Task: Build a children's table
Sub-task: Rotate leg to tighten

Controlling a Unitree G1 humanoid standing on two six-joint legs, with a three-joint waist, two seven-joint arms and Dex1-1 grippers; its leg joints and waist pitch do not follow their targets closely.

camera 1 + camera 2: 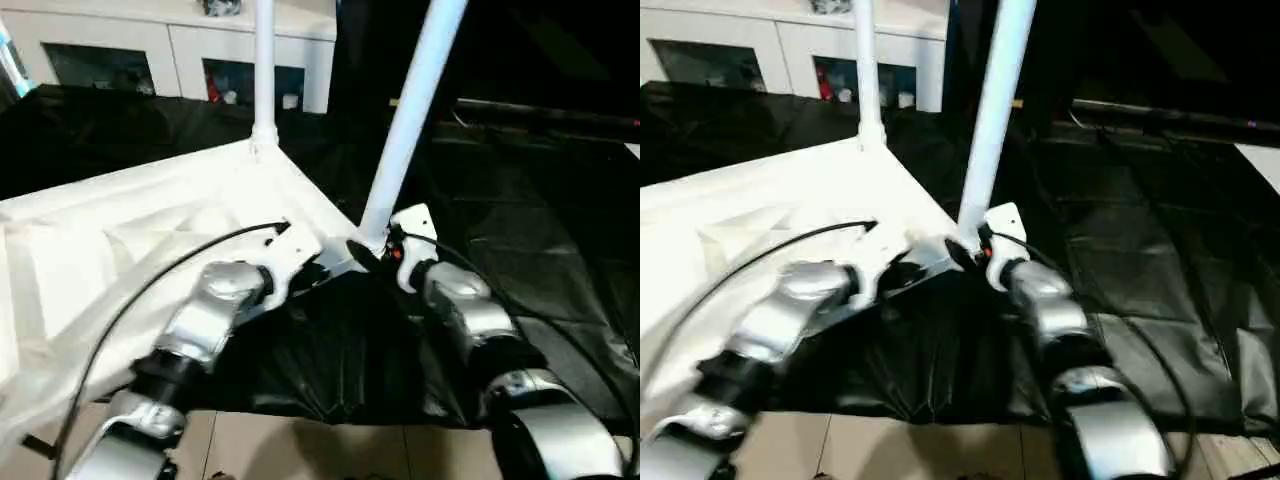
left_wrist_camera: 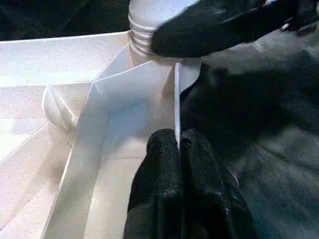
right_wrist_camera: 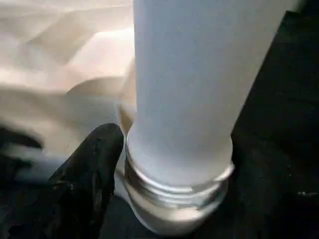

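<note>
a white plastic tabletop (image 1: 150, 230) lies upside down on a black sheet (image 1: 520, 230), its ribbed underside facing up. 2 white legs stand up from its corner sockets: a far leg (image 1: 264, 70) at the back corner, upright, and a near leg (image 1: 410, 120) at the corner closest to the robot, leaning to the right. the left gripper (image 2: 178, 149) is clenched on the thin raised rim of the tabletop, just beside the near corner; its 2 black fingers (image 2: 159, 174) are pressed together with the rim edge pinched between their tips. the right gripper (image 1: 372, 255) sits at the foot of the near leg, where the threaded collar meets the socket; 1 black finger (image 3: 89, 174) touches the collar, and whether its jaws are grasping the leg or released cannot be told. behind the black sheet stands a white cabinet (image 1: 170, 45) with glass doors. pale floor (image 1: 330, 450) shows at the near edge.
</note>
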